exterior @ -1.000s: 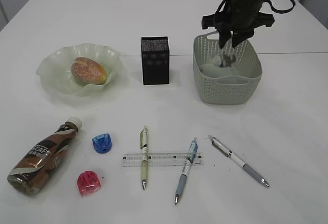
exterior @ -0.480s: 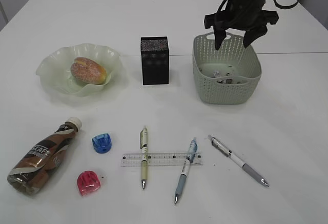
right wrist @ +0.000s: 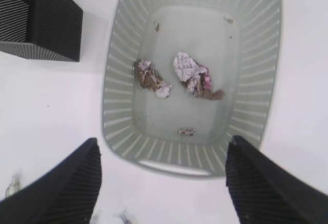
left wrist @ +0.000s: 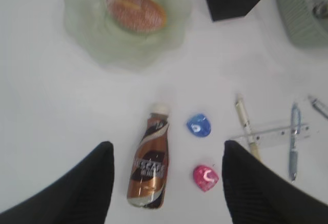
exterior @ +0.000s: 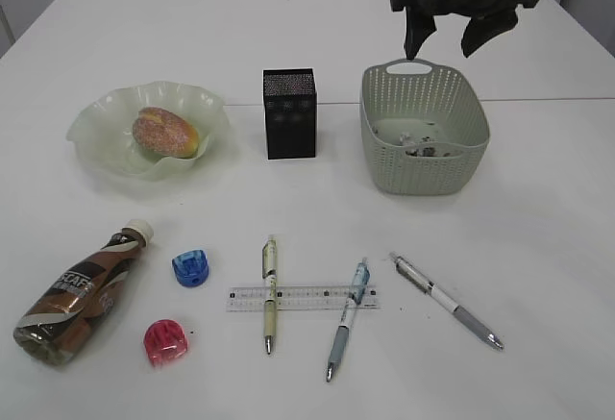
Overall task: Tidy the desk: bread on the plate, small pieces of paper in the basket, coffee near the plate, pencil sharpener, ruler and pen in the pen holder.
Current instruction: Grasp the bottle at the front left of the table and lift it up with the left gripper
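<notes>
Two grippers, both spread and empty. Right gripper hangs above the far rim of the basket, jaws wide; its wrist view looks straight down on the paper scraps lying on the basket floor. Left gripper is out of the exterior view; its wrist view shows the fingers apart, high over the near-left part of the desk.

Bread sits in the plate, paper looks done. Left over, as I read it: coffee, sharpeners, ruler, pens.

Relation that matters: coffee bottle lies on its side almost directly under the left gripper, between its fingers in the wrist view, cap toward the plate, base toward the near edge. Long axis runs roughly near-to-far, tilted slightly, so the jaws already straddle it across the narrow way. Plate is straight ahead along that axis. Left arm is clearly the nearer one.

Blue sharpener and pink sharpener sit just right of the bottle, apart from it. Ruler lies left-right under two pens, near centre. Pen holder stands between plate and basket, nearer the right gripper.
</notes>
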Controlling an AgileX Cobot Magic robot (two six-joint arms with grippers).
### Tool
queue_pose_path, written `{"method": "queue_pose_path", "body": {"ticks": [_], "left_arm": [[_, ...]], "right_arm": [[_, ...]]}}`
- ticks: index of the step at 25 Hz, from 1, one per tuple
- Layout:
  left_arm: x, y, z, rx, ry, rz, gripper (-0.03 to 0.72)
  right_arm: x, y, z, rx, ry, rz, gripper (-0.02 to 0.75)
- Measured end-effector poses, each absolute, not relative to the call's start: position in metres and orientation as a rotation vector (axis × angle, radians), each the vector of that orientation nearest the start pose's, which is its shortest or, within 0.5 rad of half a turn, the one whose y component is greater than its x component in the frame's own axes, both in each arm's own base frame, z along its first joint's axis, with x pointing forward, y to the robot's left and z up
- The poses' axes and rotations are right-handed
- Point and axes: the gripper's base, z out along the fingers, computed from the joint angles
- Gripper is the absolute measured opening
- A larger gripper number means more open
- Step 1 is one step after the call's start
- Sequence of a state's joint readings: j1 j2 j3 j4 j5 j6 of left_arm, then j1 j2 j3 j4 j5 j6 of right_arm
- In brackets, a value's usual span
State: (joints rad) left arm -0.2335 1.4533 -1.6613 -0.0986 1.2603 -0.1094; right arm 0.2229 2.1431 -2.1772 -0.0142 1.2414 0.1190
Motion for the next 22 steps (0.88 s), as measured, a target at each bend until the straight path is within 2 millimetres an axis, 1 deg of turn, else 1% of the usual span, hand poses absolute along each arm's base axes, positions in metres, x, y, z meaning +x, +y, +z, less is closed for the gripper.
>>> {"method": "queue_pose_path", "body": {"ticks": [2, 6, 10, 13, 16, 18, 22], "left_arm": [[0.28, -0.074, 0.403, 0.158, 2.628, -0.227, 0.486], [0.284, -0.074, 0.364, 0.186, 2.761, -0.184, 0.486], [0.304, -0.078, 0.329, 0.226, 2.866, -0.152, 0.486], [0.322, -0.082, 0.3, 0.241, 2.945, -0.136, 0.486], [0.337, -0.087, 0.268, 0.26, 3.03, -0.104, 0.486], [0.342, -0.095, 0.25, 0.304, 3.072, -0.082, 0.486], [0.349, -0.111, 0.217, 0.381, 3.141, -0.04, 0.486]], "right_arm": [[0.445, 0.101, 0.324, -0.154, 2.684, 0.103, 0.556], [0.408, 0.095, 0.347, -0.174, 2.686, 0.14, 0.557], [0.37, 0.087, 0.362, -0.189, 2.695, 0.14, 0.557], [0.341, 0.08, 0.365, -0.191, 2.714, 0.137, 0.558], [0.311, 0.074, 0.362, -0.214, 2.739, 0.13, 0.558], [0.291, 0.069, 0.357, -0.234, 2.761, 0.123, 0.558], [0.254, 0.061, 0.355, -0.25, 2.768, 0.119, 0.558]]}}
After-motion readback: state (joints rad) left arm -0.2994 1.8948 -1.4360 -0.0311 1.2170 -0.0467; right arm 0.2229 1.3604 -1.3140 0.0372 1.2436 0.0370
